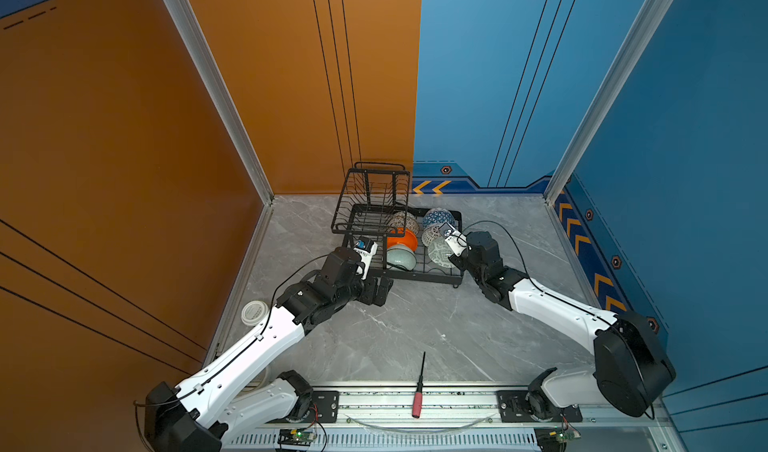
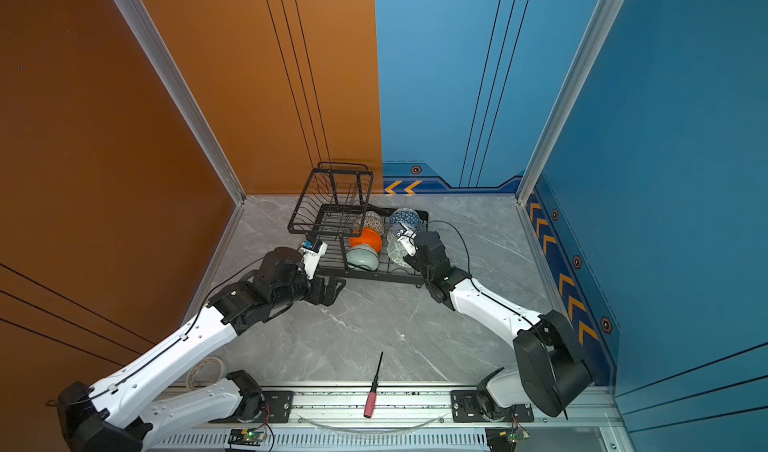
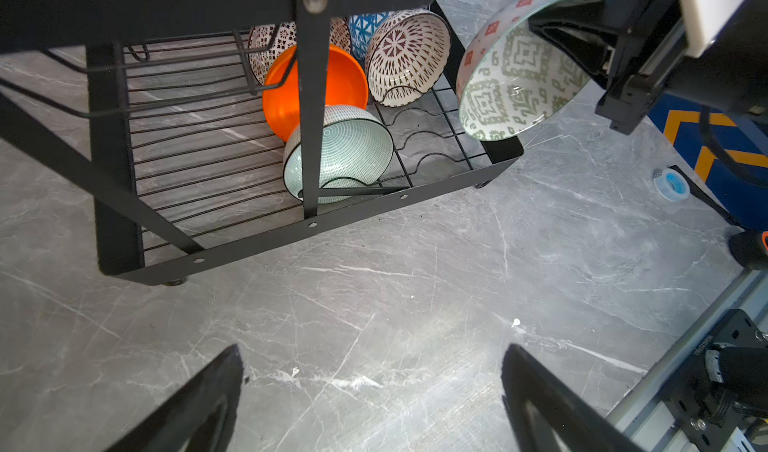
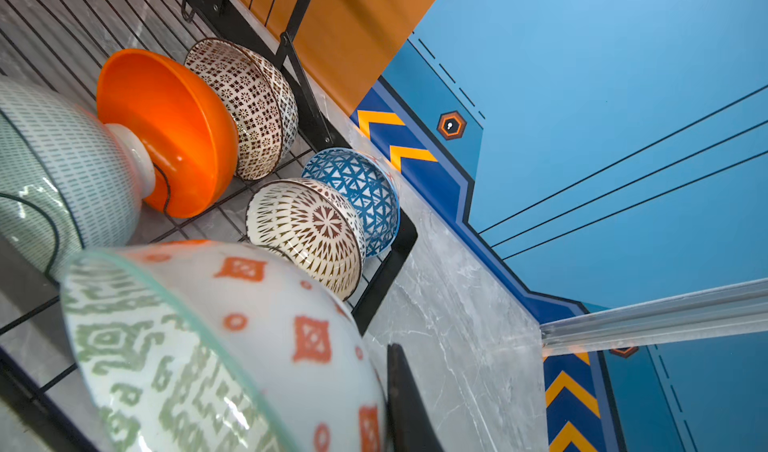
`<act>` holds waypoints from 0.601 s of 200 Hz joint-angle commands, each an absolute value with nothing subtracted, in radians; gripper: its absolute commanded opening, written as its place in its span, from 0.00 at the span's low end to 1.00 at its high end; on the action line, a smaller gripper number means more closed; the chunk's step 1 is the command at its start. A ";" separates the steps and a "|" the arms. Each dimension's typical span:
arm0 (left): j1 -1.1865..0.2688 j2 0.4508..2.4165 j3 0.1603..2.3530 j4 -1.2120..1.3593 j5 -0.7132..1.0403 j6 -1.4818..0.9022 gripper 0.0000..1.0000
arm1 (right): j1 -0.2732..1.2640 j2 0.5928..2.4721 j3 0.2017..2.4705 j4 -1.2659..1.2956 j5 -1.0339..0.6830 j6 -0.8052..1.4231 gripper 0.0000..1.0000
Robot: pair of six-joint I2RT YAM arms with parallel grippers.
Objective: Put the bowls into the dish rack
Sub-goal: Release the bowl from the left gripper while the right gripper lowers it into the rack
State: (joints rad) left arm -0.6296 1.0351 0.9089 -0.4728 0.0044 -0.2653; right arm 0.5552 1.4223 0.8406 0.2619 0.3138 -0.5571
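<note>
The black wire dish rack point(image 1: 419, 278) stands at the back of the table. In its low tray five bowls rest on edge: cream dotted point(image 4: 249, 109), orange point(image 4: 183, 138), mint point(image 3: 349, 146), blue triangle-patterned point(image 4: 361, 188) and white lattice point(image 4: 307, 229). My right gripper point(image 4: 386, 404) is shut on the rim of the grey-green patterned bowl point(image 3: 515, 84), holding it tilted above the tray's front right corner. My left gripper point(image 3: 374, 348) is open and holds nothing; it hangs over bare table just in front of the rack point(image 3: 291, 238).
The rack's raised upper basket point(image 1: 370, 196) overhangs the tray's left part. A red-handled screwdriver point(image 1: 417, 387) lies at the front edge. A white round lid point(image 1: 254, 312) sits at the left wall, and a small blue tape roll point(image 3: 671, 184) by the right wall.
</note>
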 commanded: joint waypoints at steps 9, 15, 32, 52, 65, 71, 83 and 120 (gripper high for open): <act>-0.620 1.039 0.905 -0.489 0.034 -0.247 0.98 | 0.552 1.483 0.819 0.545 0.345 -0.714 0.00; -0.618 1.038 0.905 -0.489 0.034 -0.247 0.98 | 0.552 1.496 0.817 0.562 0.346 -0.731 0.00; -0.617 1.031 0.901 -0.490 0.035 -0.246 0.98 | 0.552 1.526 0.808 0.622 0.340 -0.767 0.00; -0.614 1.023 0.896 -0.491 0.037 -0.247 0.98 | 0.553 1.571 0.801 0.702 0.341 -0.799 0.00; -0.611 1.023 0.897 -0.489 0.040 -0.247 0.98 | 0.559 1.612 0.801 0.753 0.350 -0.834 0.00; -0.612 1.023 0.896 -0.490 0.043 -0.247 0.98 | 0.561 1.631 0.801 0.776 0.354 -0.852 0.00; -0.611 1.021 0.896 -0.490 0.047 -0.245 0.98 | 0.565 1.660 0.800 0.811 0.357 -0.884 0.00; -0.606 1.017 0.896 -0.490 0.052 -0.244 0.98 | 0.576 1.732 0.801 0.895 0.372 -0.967 0.00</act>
State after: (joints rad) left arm -0.6186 1.0351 0.9085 -0.4759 0.0288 -0.2646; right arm 0.5667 1.7103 0.8028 0.7357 0.3389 -0.8879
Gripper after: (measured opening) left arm 0.979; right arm 0.109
